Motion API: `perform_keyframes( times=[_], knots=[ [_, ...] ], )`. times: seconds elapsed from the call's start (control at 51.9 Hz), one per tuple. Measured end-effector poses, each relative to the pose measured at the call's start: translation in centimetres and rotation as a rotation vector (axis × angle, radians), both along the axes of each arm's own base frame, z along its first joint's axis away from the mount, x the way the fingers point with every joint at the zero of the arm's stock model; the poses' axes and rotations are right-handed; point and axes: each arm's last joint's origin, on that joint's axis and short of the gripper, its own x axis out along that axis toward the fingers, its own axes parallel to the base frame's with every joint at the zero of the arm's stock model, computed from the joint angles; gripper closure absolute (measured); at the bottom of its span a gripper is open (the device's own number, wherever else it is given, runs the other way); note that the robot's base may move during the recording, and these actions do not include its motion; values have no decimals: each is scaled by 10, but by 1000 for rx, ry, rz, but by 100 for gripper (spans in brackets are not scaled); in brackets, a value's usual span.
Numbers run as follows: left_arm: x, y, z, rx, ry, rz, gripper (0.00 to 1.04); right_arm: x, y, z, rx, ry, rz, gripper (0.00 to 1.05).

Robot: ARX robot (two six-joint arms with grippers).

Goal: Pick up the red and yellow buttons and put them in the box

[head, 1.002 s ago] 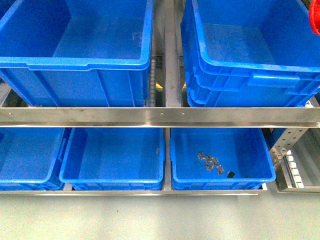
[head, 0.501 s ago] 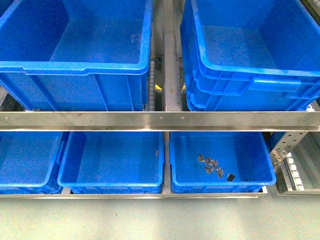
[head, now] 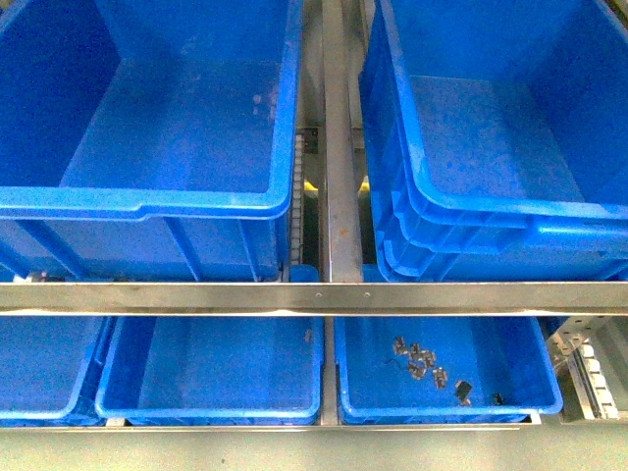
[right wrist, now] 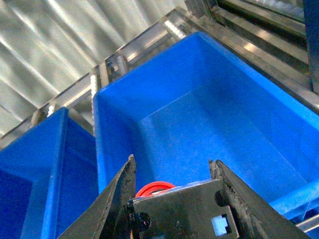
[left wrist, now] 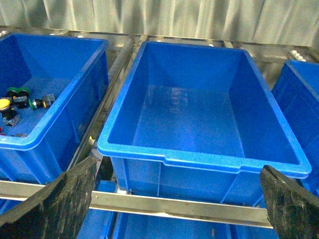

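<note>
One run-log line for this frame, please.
right end effector: shut on red button, above a crate | left end effector: open, empty | box: no buttons seen inside

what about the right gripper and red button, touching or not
Touching. In the right wrist view the red button sits clamped between the jaws of the right gripper, no gap.
</note>
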Motion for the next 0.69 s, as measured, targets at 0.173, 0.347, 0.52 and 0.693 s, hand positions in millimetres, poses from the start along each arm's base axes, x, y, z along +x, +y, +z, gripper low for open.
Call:
perform_keyframes(
  times=[0.173,0.347,0.52,0.693],
  knots=[
    [0,0,0,0,0,0,8,8,-8,-10,-28,56,-14,67],
    [0,0,0,0,0,0,8,23,-10,-17,-56,87,5,67],
    [0,0,0,0,0,0,8,43,-13,-31,-62,128,-1,67],
    [0,0,0,0,0,0,8,65,-18,-39,-65,147,-17,67]
  ],
)
